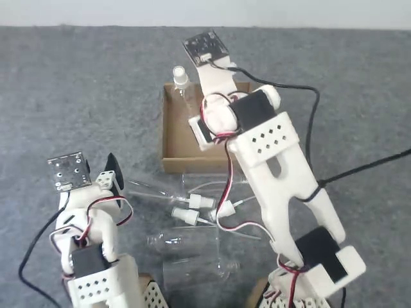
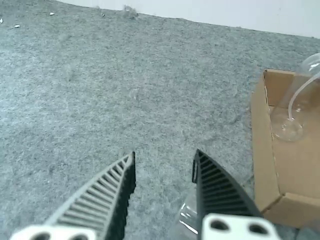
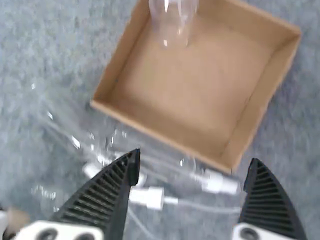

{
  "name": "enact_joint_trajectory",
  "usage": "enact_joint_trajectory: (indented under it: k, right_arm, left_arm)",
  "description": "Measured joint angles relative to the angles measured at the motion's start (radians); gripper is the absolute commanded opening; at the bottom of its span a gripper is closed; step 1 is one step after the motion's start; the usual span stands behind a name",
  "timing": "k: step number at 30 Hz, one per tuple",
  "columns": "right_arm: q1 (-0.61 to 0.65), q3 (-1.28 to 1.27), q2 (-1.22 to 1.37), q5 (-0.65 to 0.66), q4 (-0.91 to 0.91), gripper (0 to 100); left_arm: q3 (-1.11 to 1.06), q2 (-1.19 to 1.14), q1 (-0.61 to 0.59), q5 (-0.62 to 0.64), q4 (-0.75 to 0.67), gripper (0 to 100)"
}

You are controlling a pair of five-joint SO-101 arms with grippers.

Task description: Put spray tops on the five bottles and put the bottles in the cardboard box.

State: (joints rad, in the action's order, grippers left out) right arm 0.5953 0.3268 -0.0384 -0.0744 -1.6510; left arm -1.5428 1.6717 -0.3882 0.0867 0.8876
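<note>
High view: a capped bottle stands in the cardboard box.

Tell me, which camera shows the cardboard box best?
The right wrist view: it looks down into the cardboard box, with one bottle inside. In the high view the right arm hides part of it; the left wrist view catches only its left part.
</note>
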Motion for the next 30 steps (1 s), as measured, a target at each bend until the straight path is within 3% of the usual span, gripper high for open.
enact_joint_trajectory:
  k: [9,23,30]
  right_arm:
    - [-0.003,-0.015,-0.078,0.002,-0.101,29.1]
    - [-0.025,-0.373,-0.311,-0.006,-0.097,29.0]
    - [-0.025,-0.519,-0.318,-0.244,-0.006,28.9]
  left_arm:
    - [0.000,0.000,0.000,0.002,0.000,18]
    - [0.000,0.000,0.000,0.002,-0.006,18]
    - [0.000,0.000,0.000,0.002,-0.006,18]
